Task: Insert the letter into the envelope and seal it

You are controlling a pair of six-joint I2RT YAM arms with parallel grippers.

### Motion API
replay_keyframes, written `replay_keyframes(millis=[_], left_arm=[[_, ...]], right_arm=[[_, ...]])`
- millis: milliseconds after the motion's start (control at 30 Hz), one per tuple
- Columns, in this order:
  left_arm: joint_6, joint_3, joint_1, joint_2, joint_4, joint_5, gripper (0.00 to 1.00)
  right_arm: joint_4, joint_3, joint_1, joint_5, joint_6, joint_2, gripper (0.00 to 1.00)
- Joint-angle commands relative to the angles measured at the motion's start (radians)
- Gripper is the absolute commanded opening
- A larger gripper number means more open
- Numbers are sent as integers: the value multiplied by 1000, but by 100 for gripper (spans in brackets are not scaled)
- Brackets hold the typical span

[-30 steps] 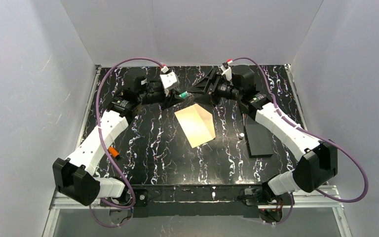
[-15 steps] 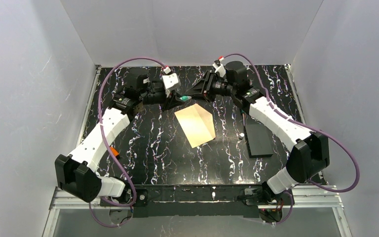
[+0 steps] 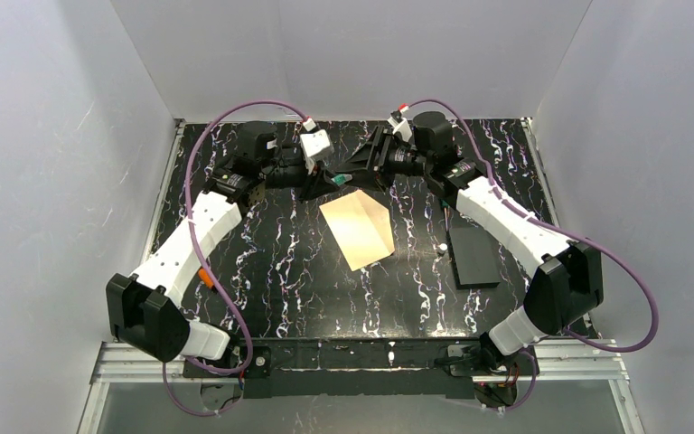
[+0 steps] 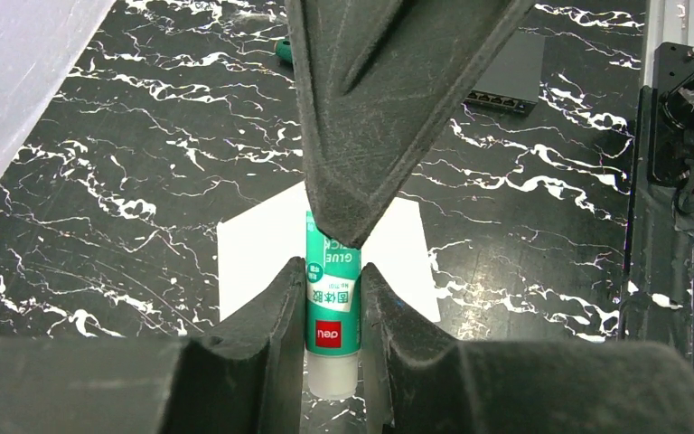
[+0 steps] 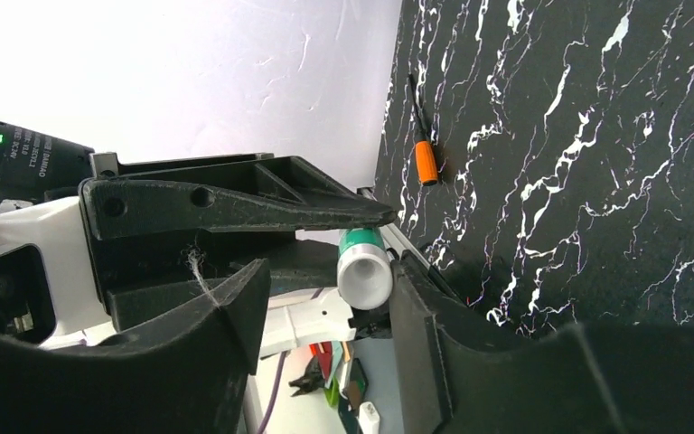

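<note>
left end effector (image 4: 332, 273) clenched on green-and-white glue stick (image 4: 332, 312) | right end effector (image 5: 328, 276) parted around its white end | far centre, over black marbled desk (image 3: 280, 262)

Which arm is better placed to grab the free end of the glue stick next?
Right. The left gripper is shut on the glue stick, while the right gripper sits open around its white end.

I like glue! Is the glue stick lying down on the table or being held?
Held. The left gripper squeezes the glue stick between its jaws; the right gripper has its jaws open around the white end.
</note>
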Motion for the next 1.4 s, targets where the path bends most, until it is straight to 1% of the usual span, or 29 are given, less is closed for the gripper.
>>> replay_keyframes(millis=[0, 167, 200, 233, 267, 300, 333, 367, 433, 500, 600, 767, 800, 933, 1033, 1167, 1233, 1300, 1333, 1367], left_arm=[[12, 48, 3, 7, -33, 1, 0], [-12, 57, 3, 12, -15, 10, 1], [-22, 54, 3, 10, -6, 11, 4], [-29, 52, 4, 10, -3, 4, 11], [-57, 51, 7, 10, -1, -20, 19], [-88, 51, 13, 11, 1, -39, 29], [-117, 48, 24, 10, 3, -47, 42], [-144, 43, 39, 10, 3, -37, 50], [-173, 32, 70, 8, 3, 25, 57], [-191, 22, 86, 11, 8, 79, 59], [-189, 22, 93, 23, 0, 102, 59], [-175, 56, 102, 73, -53, 230, 56], [-173, 60, 102, 83, -63, 243, 52], [-170, 59, 103, 95, -54, 240, 29], [-179, 62, 103, 100, -36, 234, 16], [-176, 65, 102, 103, -19, 231, 6], [-175, 67, 103, 104, -15, 235, 3], [-175, 69, 104, 104, -14, 236, 4], [-177, 69, 103, 103, -14, 237, 10], [-178, 70, 103, 102, -14, 234, 19]], right_arm=[[39, 25, 3, -52, -2, -12, 52], [36, 27, 3, -41, -7, -7, 20], [31, 28, 3, -29, -13, -7, 15], [26, 28, 2, -18, -21, -8, 12], [20, 27, 2, -4, -29, -12, 10], [10, 29, -2, 4, -34, -16, 9], [2, 28, -6, 11, -39, -21, 8], [-1, 25, -13, 14, -39, -27, 8], [7, 15, -26, 11, -35, -38, 8], [16, 7, -31, 1, -24, -40, 8], [47, -6, -31, -23, 8, -32, 8], [48, 1, -31, -30, 10, -22, 8], [52, 0, -31, -32, 11, -20, 8], [53, 2, -31, -42, 10, -15, 8], [46, 5, -31, -50, 8, -11, 10], [18, 14, -31, -62, -21, 2, 13], [5, 16, -31, -66, -33, 7, 15], [-10, 20, -31, -61, -49, 13, 16], [-14, 21, -31, -59, -56, 14, 16], [-19, 21, -31, -55, -59, 15, 15]])
